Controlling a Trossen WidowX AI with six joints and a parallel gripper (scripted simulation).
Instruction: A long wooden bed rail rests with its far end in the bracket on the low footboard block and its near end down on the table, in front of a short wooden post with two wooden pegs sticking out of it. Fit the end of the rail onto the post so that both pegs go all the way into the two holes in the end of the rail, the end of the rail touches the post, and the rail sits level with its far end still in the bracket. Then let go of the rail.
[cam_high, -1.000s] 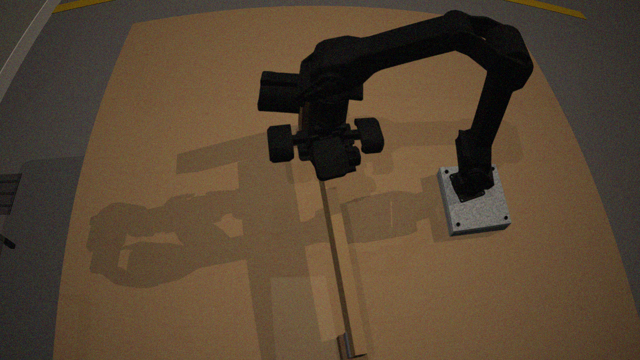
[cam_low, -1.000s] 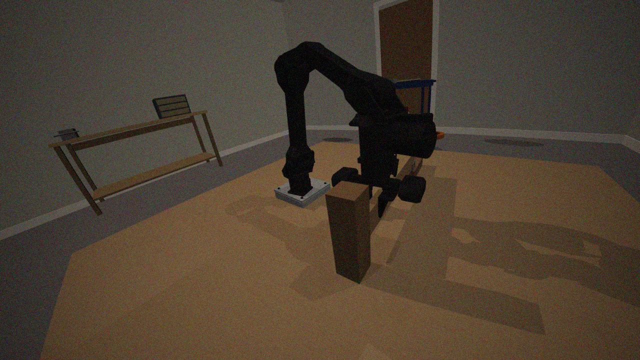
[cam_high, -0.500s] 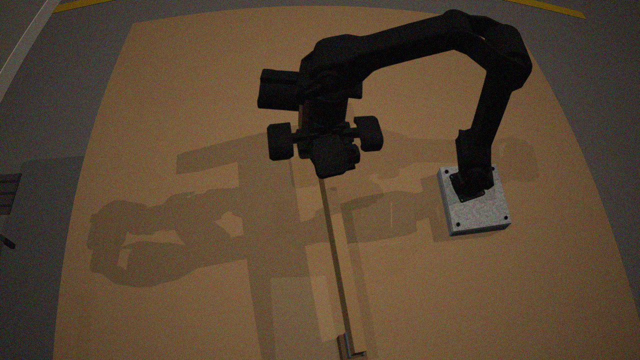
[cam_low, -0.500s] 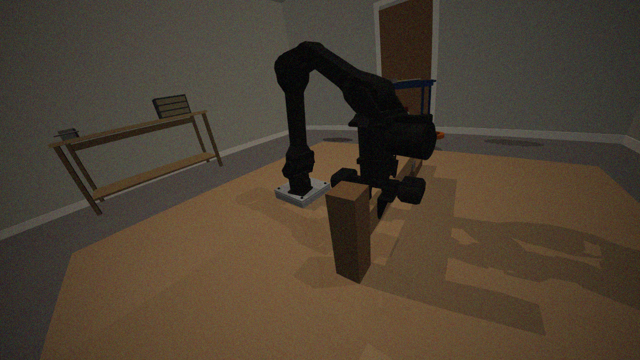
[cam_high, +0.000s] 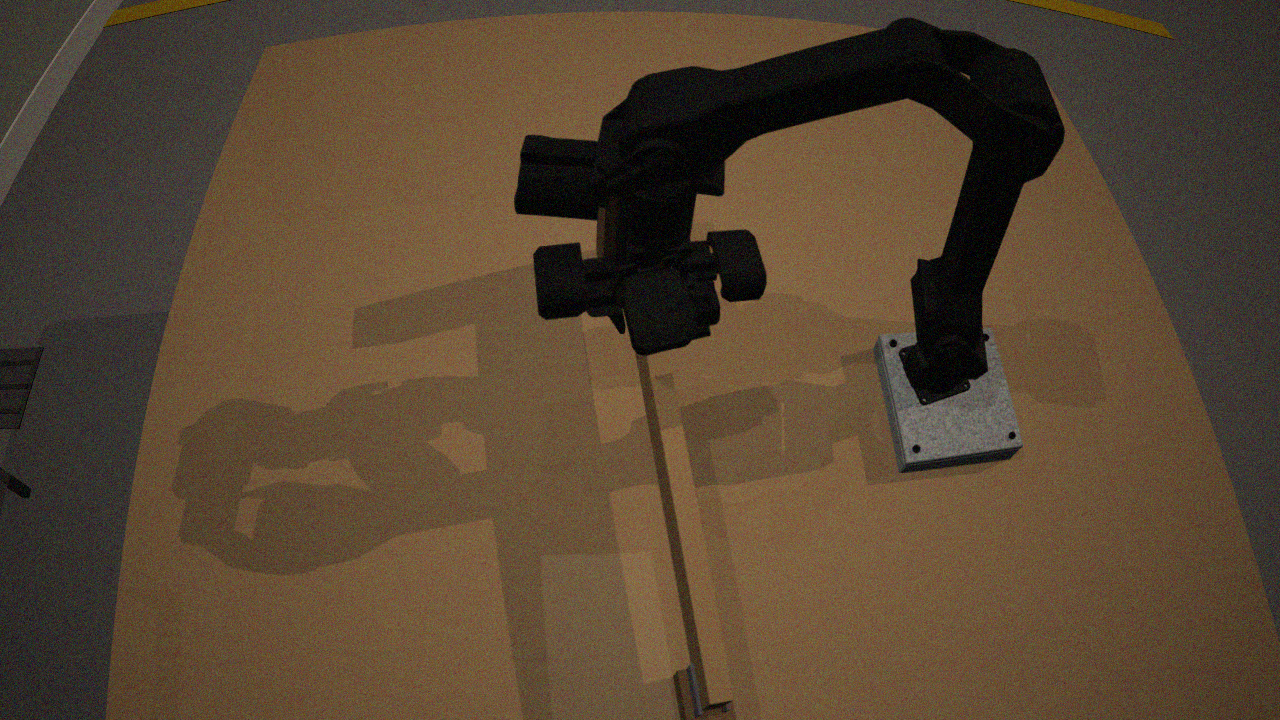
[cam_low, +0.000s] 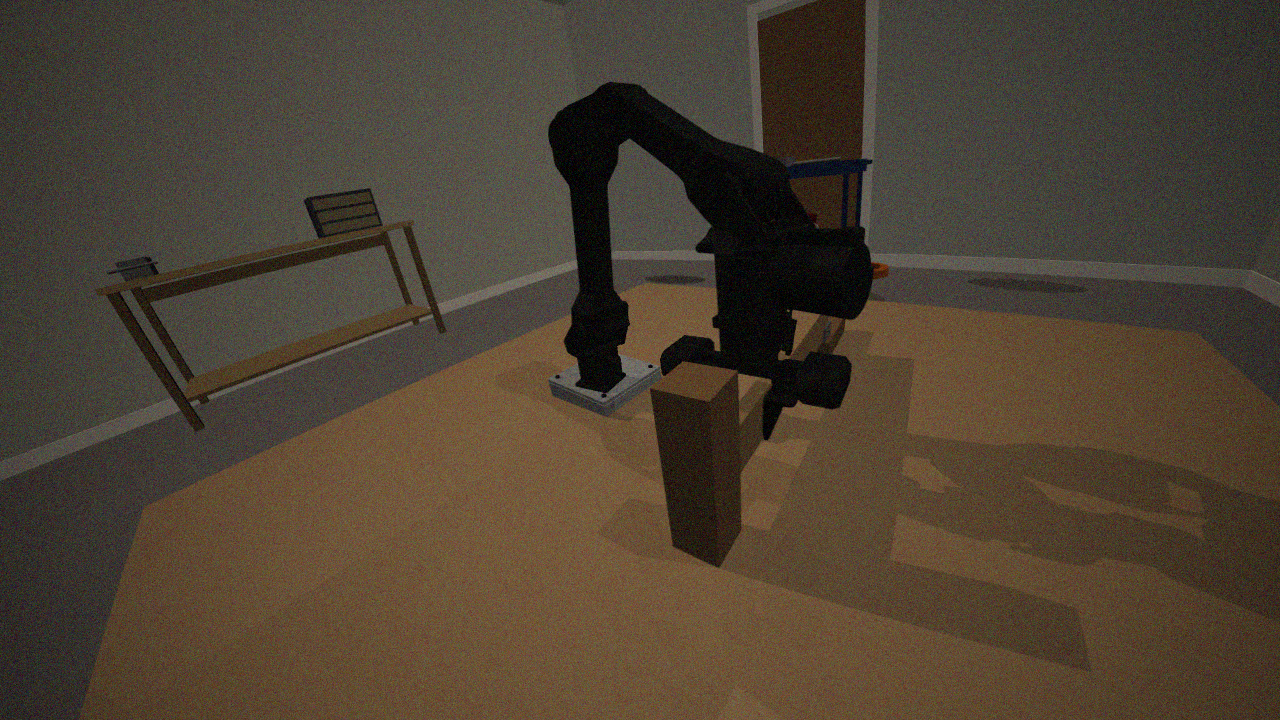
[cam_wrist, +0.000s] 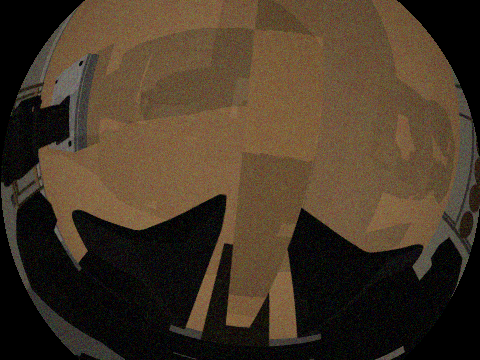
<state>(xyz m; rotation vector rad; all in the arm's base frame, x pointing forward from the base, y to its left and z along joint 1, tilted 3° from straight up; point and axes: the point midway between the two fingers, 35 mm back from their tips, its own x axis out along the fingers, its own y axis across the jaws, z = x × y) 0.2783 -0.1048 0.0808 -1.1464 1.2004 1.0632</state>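
A: Where do we find the bed rail?

B: From the top view we see it as a thin strip running along the worktop, from under the wrist of the arm down to the bracket at the bottom edge of the picture. Its far end sits at that bracket. In the exterior view the rail runs back from just behind the short wooden post, close to the post's top.

A: Does its end touch the post?

B: We cannot tell; the post and the gripper hide that joint, and the pegs are hidden too.

A: And the fingers?

B: We see them parted, with the rail running between them in the wrist view and strips of worktop showing on either side of it low down. They grip nothing; they stand open around the rail rather than clamped on it.

A: Where is the gripper itself?

B: Directly above the post end of the rail, pointing down, right behind the top of the post. The arm arches over from its grey base plate, which stands well apart to one side of the rail.

A: Anything else in view?

B: A wooden shelf bench against the wall and a brown door behind the arm.
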